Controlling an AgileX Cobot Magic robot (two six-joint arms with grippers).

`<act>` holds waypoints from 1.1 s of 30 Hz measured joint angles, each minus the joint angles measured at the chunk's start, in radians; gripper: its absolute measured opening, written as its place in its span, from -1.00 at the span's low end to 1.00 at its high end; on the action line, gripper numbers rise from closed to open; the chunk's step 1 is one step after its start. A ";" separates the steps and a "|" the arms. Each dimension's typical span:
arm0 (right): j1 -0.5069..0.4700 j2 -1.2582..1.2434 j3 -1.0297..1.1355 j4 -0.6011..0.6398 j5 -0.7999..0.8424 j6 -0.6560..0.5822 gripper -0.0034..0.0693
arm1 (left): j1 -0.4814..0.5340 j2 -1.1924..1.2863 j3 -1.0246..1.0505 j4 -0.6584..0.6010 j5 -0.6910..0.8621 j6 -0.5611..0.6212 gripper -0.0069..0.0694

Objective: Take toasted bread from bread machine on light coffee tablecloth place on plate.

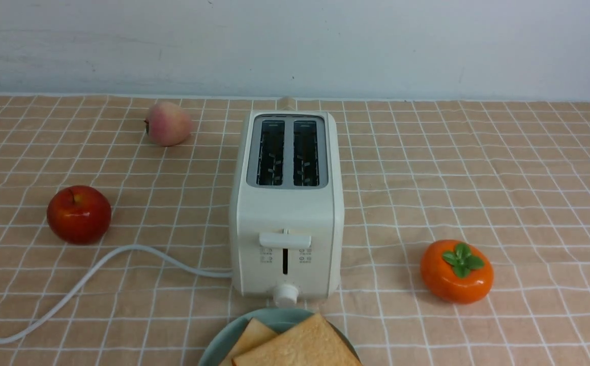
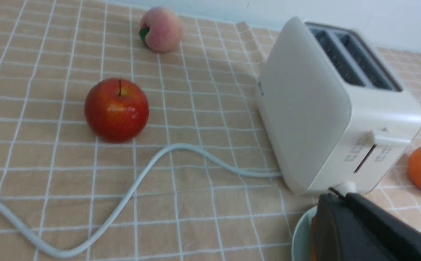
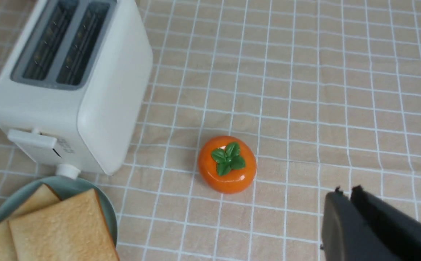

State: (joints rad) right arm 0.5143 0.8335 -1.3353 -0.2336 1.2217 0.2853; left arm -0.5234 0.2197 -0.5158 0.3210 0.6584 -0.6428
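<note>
The cream-white bread machine (image 1: pixel 286 203) stands mid-table on the light coffee tablecloth (image 1: pixel 478 168), both slots empty. Two slices of toasted bread (image 1: pixel 300 345) lie overlapping on the pale green plate (image 1: pixel 269 317) just in front of it, also visible in the right wrist view as toasted bread (image 3: pixel 61 228) on the plate (image 3: pixel 69 185). My left gripper (image 2: pixel 335 195) is shut and empty, held high, short of the toaster. My right gripper (image 3: pixel 346 190) is shut and empty above bare cloth, to the right of the persimmon. Neither arm shows in the front view.
A red apple (image 1: pixel 79 213) and a peach (image 1: pixel 168 123) sit left of the toaster, an orange persimmon (image 1: pixel 456 271) to its right. The white cord (image 1: pixel 86 279) snakes from the toaster's left side toward the front left edge.
</note>
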 joint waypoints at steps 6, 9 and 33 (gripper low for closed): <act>0.000 -0.299 0.301 -0.039 -0.220 0.033 -0.96 | 0.000 0.000 0.000 0.002 -0.171 0.000 -0.85; 0.000 -0.462 0.511 -0.041 -0.358 0.100 -0.95 | 0.000 0.001 0.000 0.005 -0.223 0.000 -0.85; 0.000 -0.722 1.116 -0.172 -1.207 0.196 -0.91 | 0.000 0.001 0.000 0.006 -0.219 -0.018 -0.83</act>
State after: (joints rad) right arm 0.5143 0.1119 -0.2195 -0.4052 0.0148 0.4816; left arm -0.5234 0.2206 -0.5158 0.3272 0.4392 -0.6609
